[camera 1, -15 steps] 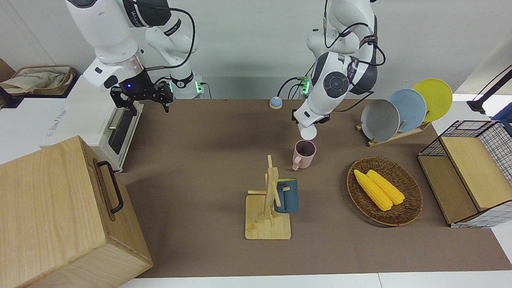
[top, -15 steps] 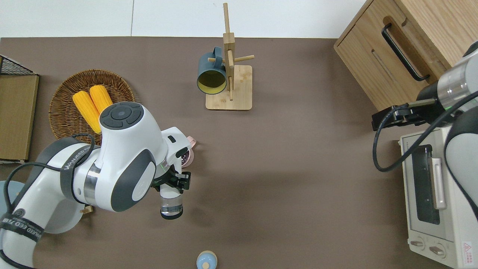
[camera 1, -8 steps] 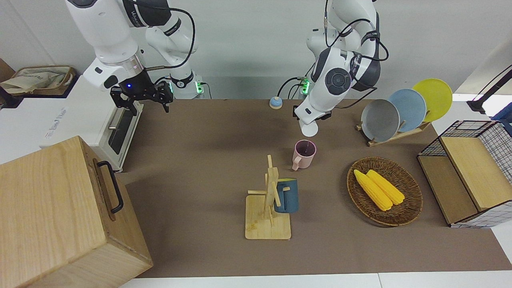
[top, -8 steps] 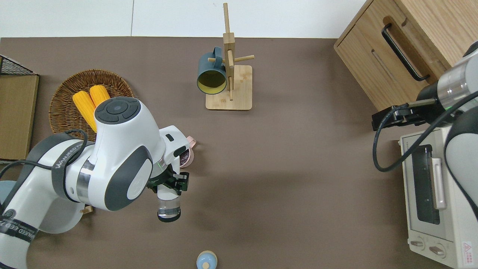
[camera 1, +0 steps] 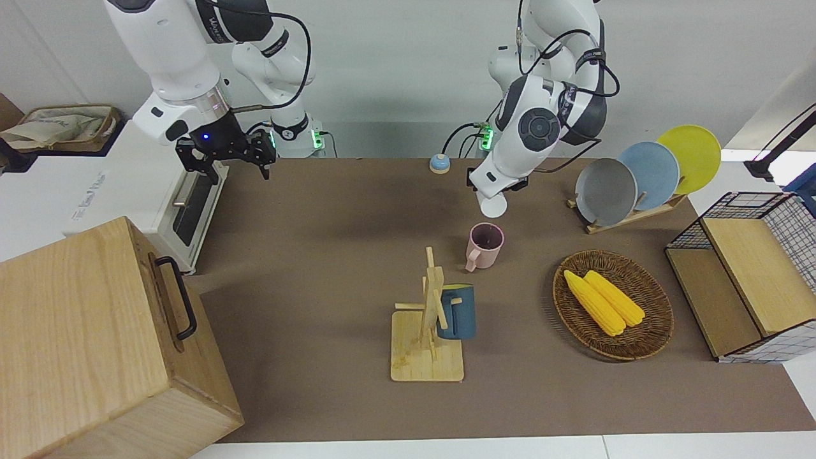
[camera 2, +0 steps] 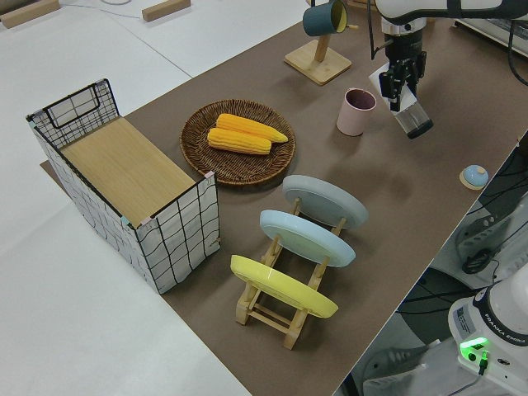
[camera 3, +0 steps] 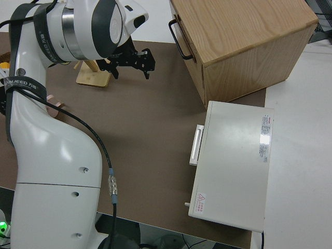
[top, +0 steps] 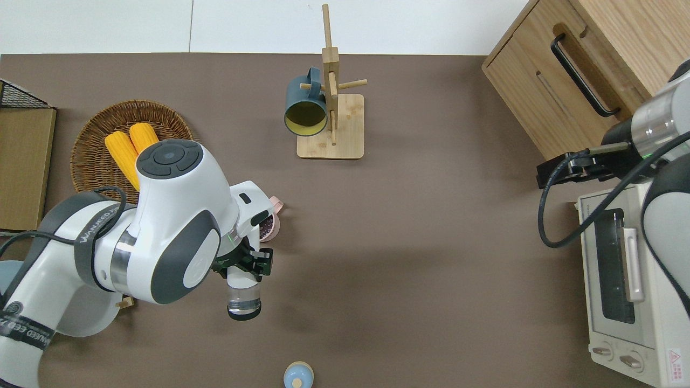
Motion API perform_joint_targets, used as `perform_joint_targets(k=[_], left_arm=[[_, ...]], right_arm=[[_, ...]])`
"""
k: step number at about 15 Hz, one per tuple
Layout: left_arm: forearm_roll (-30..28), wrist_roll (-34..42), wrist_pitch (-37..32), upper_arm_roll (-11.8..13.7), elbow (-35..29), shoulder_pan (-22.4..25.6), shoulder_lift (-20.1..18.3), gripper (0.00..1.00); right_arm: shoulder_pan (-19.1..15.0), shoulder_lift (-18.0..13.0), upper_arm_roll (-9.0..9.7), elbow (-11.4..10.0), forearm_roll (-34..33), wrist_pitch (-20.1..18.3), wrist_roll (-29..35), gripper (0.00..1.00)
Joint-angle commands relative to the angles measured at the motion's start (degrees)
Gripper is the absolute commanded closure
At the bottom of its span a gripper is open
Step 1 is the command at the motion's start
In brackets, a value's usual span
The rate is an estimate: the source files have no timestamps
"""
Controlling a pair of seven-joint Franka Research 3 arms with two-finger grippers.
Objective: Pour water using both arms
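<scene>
— Why does the left end effector (top: 245, 265) hold the white-and-clear container (top: 243, 300) tipped?

— It's clenched on the container, mouth slanting toward the pink mug (camera 1: 484, 245), which stands mid-surface toward the left arm's end. I judge that's a pouring pose, though the container sits beside the mug in the overhead view, not over it.

— And the right end effector (camera 1: 224, 156)?

— Parked, fingers spread, grasping nothing.

— What's different from a second ago?

— The left arm has drawn the container up only slightly, then holds still in the last half second.
</scene>
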Motion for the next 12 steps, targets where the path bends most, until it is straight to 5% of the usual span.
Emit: perform_joint_targets(k=[1,12], left_arm=[[-0.8,0.0,-2.2,0.1,1.3,0.2,-0.7,1.0],[-0.8,0.0,-1.7,0.0,1.3,0.2,-0.5,1.0]], right_arm=[[-1.1,-0.7,0.54,-0.5,1.4,0.1,-0.6,0.009],[-1.1,-0.7,0.54,-0.5,1.4,0.1,-0.6,0.009]])
